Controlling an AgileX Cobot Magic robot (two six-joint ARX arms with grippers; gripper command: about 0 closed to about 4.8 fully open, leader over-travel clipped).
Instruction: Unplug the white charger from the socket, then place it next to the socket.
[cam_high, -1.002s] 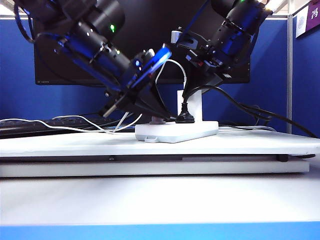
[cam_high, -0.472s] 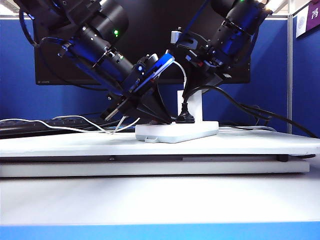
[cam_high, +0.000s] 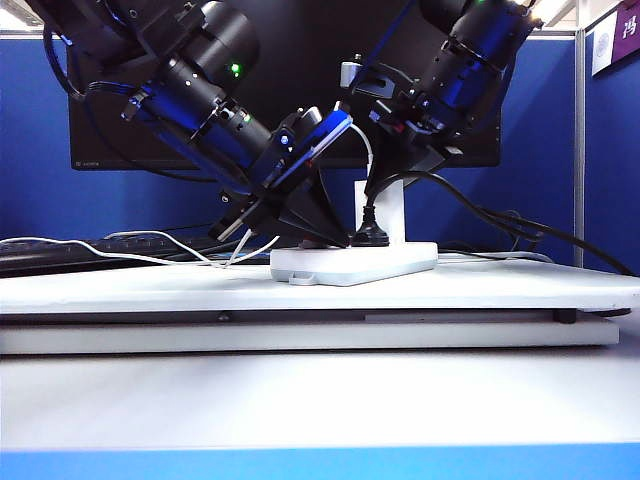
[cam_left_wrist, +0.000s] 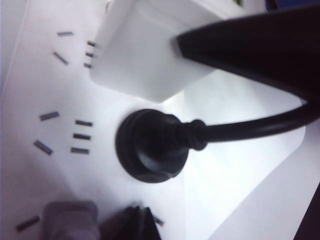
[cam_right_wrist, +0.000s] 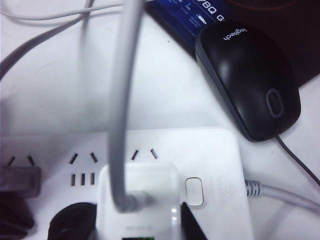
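Two grippers work at the socket (cam_high: 353, 262), which lies near the middle of the table (cam_high: 320, 290): the right gripper (cam_right_wrist: 150, 225) has its fingers clamped on the sides of the white charger (cam_right_wrist: 137, 200), still plugged in upright near the switch end, while the left gripper (cam_high: 315, 232) presses down on the strip beside the black round plug (cam_left_wrist: 150, 145), its fingers together. I judge the charger light, rigid and smooth-sided, so it wants a firm hold low on its flat faces and a straight pull, its thin cable (cam_right_wrist: 122, 100) trailing limply.
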